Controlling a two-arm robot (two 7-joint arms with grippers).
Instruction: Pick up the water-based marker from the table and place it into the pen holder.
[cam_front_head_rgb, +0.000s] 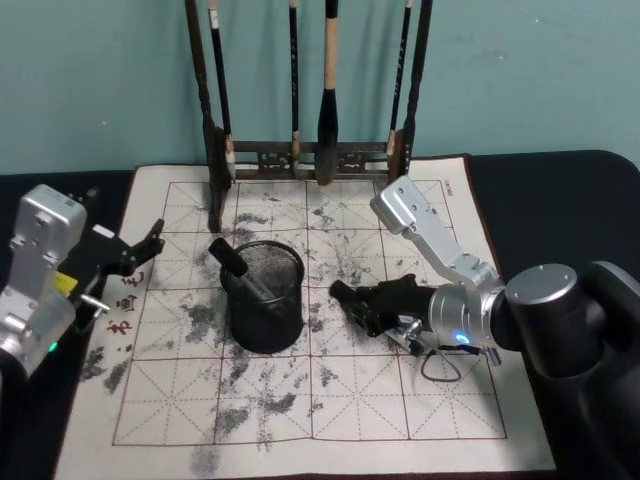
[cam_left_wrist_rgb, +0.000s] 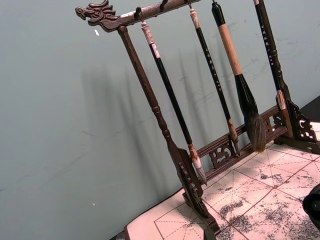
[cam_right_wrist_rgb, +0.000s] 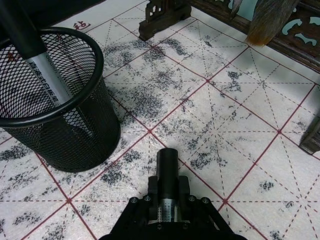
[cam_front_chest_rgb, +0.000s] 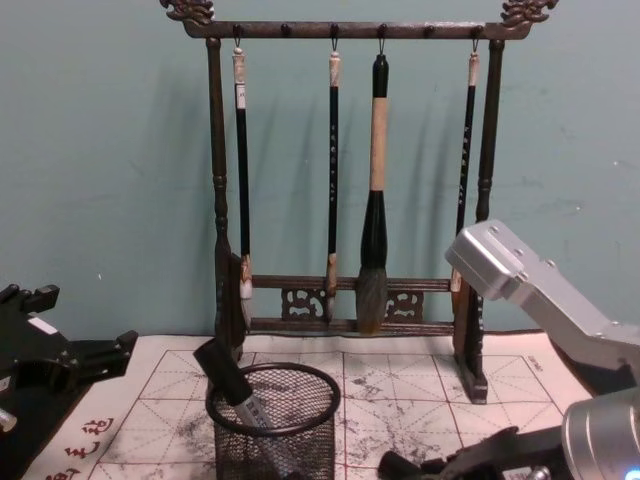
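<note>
We clamp marker (cam_right_wrist_rgb: 167, 167) in right gripper (cam_front_head_rgb: 372, 303), cap toward pen holder (cam_front_head_rgb: 265, 322) for insertion | left gripper (cam_front_head_rgb: 150, 250) parked, jaws spread

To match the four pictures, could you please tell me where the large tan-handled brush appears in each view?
Head view: large tan-handled brush top centre, on the brush rack.
Left wrist view: the brush hangs third of four from the dragon head.
Right wrist view: its bristles at the rack's base.
Chest view: upper centre.
Shared landmark: the gridded mat.
</note>
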